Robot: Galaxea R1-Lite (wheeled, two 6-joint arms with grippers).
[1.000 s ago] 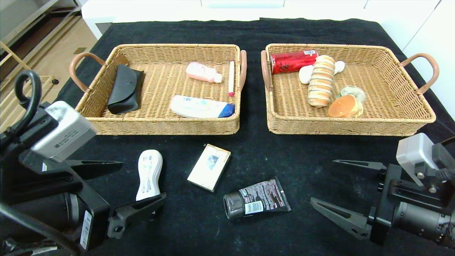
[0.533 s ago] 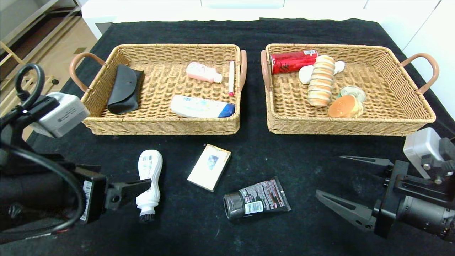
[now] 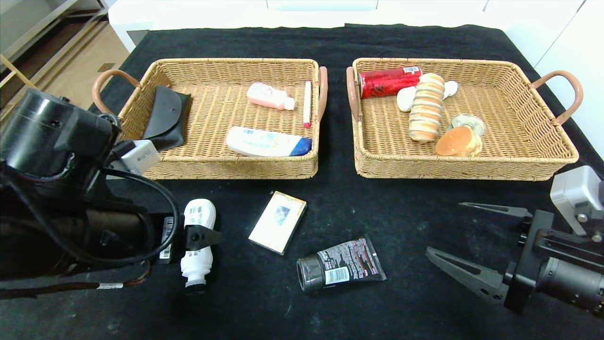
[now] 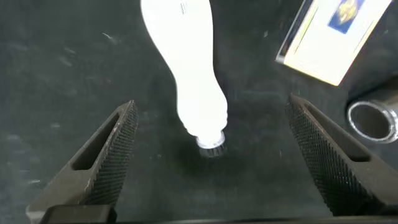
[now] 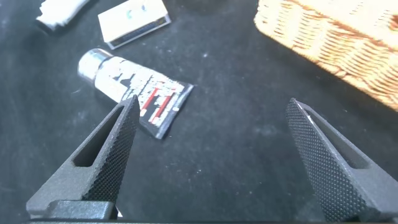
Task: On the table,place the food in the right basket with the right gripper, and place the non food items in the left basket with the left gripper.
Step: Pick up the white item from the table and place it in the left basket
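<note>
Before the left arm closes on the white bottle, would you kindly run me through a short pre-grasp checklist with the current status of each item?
1. Left gripper open: ok, both fingers stand wide apart.
2. White bottle between the fingers: ok in the left wrist view, its capped end lies in the gap, touching neither finger.
3. Neighbours out of the way: ok, the small box and black tube lie apart from the bottle.
4. Room in the left basket: ok, bare wicker shows between the black case and the lotion bottle.
5. Right gripper out of the way: ok, open, low near the right table edge.
6. Gripper height for closing: not yet, still too high.
</note>
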